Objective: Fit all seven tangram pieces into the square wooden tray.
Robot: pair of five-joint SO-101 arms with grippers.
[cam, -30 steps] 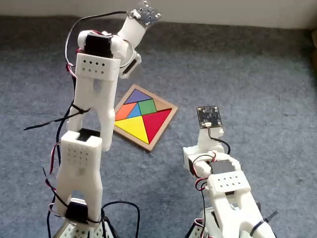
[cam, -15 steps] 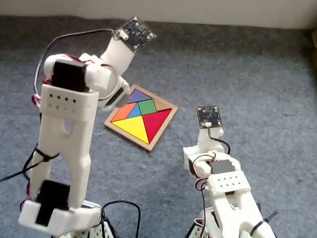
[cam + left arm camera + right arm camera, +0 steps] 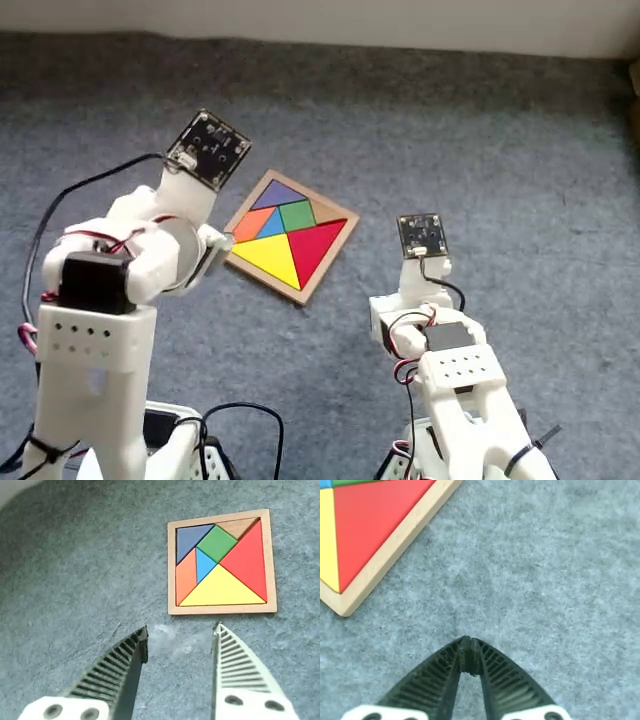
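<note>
Seven pieces (image 3: 220, 587) sit flush in the tray (image 3: 222, 609) on the carpet (image 3: 520, 150); left gripper (image 3: 181, 627), partly open and empty, hangs beside one tray edge, right gripper (image 3: 468, 640), pinched together on nothing, near a tray corner; risk: a low arm swing clips the tray, dislodging pieces.

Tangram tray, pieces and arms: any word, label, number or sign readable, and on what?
None readable. The square wooden tray and tangram pieces bear no print; any marks on the left arm's camera board and the right arm's camera board are too small to read.
</note>
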